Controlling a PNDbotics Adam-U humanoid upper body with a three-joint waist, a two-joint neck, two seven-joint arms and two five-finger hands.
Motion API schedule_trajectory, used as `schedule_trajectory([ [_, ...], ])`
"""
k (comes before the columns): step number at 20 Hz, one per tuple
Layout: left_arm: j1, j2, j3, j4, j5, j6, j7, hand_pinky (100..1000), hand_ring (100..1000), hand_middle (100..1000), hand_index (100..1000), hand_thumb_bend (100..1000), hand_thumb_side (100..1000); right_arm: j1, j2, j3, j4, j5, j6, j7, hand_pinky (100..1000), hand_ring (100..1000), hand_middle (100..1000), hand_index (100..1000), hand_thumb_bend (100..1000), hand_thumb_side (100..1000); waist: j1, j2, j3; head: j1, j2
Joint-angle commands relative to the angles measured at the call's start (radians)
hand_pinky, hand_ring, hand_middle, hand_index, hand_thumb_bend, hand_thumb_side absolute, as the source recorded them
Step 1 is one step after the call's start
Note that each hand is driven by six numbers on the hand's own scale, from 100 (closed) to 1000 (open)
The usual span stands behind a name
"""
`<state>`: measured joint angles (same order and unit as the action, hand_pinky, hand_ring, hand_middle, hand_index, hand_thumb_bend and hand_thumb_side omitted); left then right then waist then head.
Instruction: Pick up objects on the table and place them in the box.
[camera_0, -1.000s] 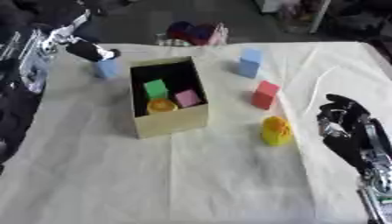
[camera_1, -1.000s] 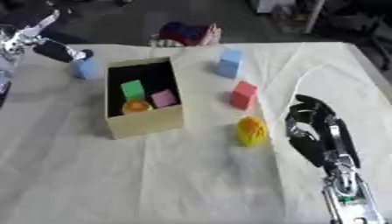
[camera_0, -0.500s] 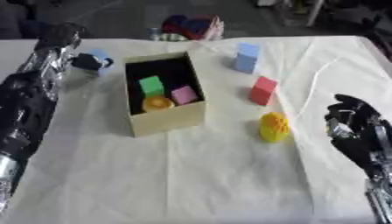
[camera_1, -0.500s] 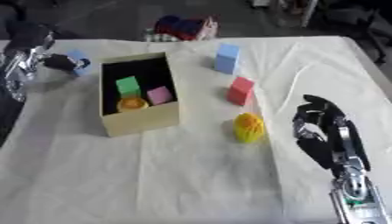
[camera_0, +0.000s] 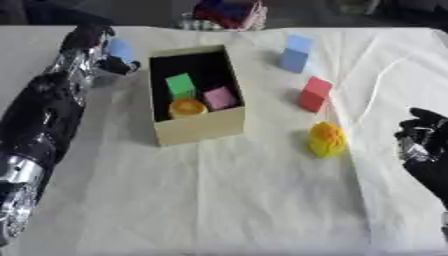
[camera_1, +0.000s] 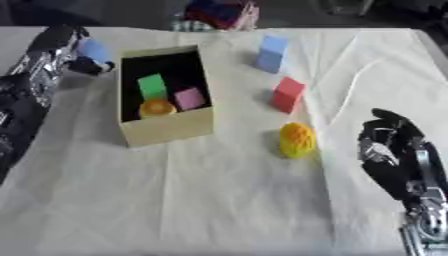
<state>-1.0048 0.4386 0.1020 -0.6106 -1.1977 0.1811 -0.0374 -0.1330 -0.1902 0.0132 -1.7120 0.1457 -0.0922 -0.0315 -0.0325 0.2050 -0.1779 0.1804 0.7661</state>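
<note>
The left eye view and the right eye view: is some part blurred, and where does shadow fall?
Left eye view: all is soft, and the left hand at the light blue block is most smeared; the far half of the box interior is dark. Right eye view: equally soft; the yellow object still shows its bumps, and the right hand is a dark shape.

Both head-mounted eye views look steeply down at the open tan cardboard box (camera_0: 197, 125), sharing nearly the whole cloth-covered table (camera_0: 219, 200) around it.
</note>
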Motion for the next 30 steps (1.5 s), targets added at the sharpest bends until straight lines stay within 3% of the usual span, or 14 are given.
schedule_trajectory([
  [1, -0.019, 0.038, 0.011, -0.013, 0.015, 0.021, 0.041, 798, 733, 770, 869, 538, 453, -0.015, -0.023, 0.0, -0.017, -0.006, -0.002, 0.002, 749, 626, 626, 802, 100, 209, -0.006, 0.004, -0.003, 0.024, 0.004],
  [5, -0.014, 0.038, 0.006, 0.007, 0.031, 0.015, 0.033, 781, 704, 731, 834, 472, 409, -0.021, -0.023, 0.003, -0.019, -0.008, -0.003, 0.006, 749, 626, 626, 802, 100, 210, -0.003, 0.012, -0.006, 0.027, 0.004],
  [12, -0.002, 0.032, 0.001, 0.012, 0.037, -0.002, 0.008, 726, 543, 525, 683, 267, 138, -0.024, -0.021, 0.001, -0.017, -0.006, -0.002, 0.005, 749, 626, 627, 802, 100, 212, -0.004, 0.015, -0.008, 0.027, 0.004],
  [16, -0.008, 0.039, 0.0, -0.042, 0.066, -0.014, 0.049, 712, 488, 449, 626, 195, 129, -0.024, -0.018, -0.001, -0.017, -0.003, -0.002, 0.003, 749, 626, 627, 801, 100, 214, -0.005, 0.012, -0.005, 0.022, 0.004],
  [20, -0.011, 0.074, -0.025, -0.176, 0.151, -0.064, 0.058, 718, 480, 436, 623, 172, 125, -0.02, -0.02, -0.005, -0.016, 0.002, -0.001, -0.001, 749, 626, 627, 801, 100, 214, -0.002, 0.004, 0.003, 0.007, 0.004],
  [24, 0.009, 0.143, -0.101, -0.397, 0.258, -0.182, -0.022, 725, 492, 450, 631, 193, 112, -0.014, -0.024, -0.009, -0.015, 0.007, 0.0, -0.004, 749, 626, 627, 801, 100, 215, 0.004, -0.006, 0.013, -0.014, 0.004],
  [30, 0.091, 0.254, -0.28, -0.732, 0.449, -0.431, -0.279, 726, 540, 499, 652, 282, 117, -0.01, -0.027, -0.007, -0.014, 0.014, -0.001, -0.003, 749, 626, 627, 801, 100, 217, 0.017, -0.02, 0.023, -0.03, 0.004],
])
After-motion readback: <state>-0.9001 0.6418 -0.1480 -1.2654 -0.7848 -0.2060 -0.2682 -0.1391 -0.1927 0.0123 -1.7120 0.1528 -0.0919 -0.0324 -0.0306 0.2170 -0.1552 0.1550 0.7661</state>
